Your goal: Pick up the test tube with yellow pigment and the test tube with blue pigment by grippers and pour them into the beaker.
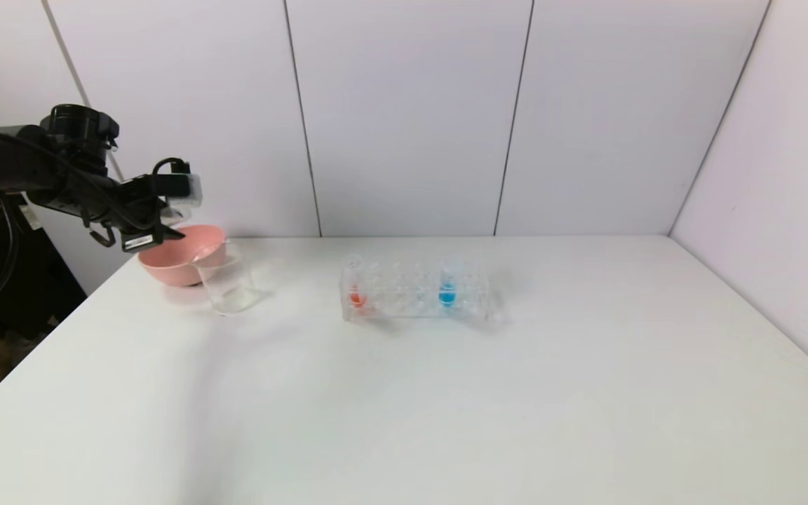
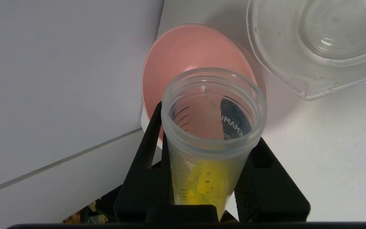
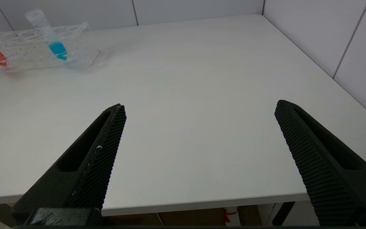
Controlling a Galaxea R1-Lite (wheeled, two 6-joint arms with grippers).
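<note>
**Yellow tube held at the far left**

The left gripper (image 2: 206,178) clamps the test tube with yellow pigment (image 2: 210,140) above the pink bowl (image 1: 181,256), just beside the beaker (image 1: 227,280). The test tube with blue pigment (image 1: 447,286) stands in the rack (image 1: 414,294). The right gripper (image 3: 199,133) hovers wide open, empty, over the table's (image 3: 202,79) near right edge.

Clear glossy beaker (image 2: 316,47), perhaps glass.

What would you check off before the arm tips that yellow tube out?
1. Left claw shut on the yellow tube: ok.
2. Yellow liquid sits at the tube's base, none spilled on the table: ok.
3. Tube mouth over the beaker: not ok, it sits over the pink bowl.
4. Beaker upright: ok.
5. Blue tube waiting in the rack: ok.
6. Right claw open, away from the rack: ok.
</note>
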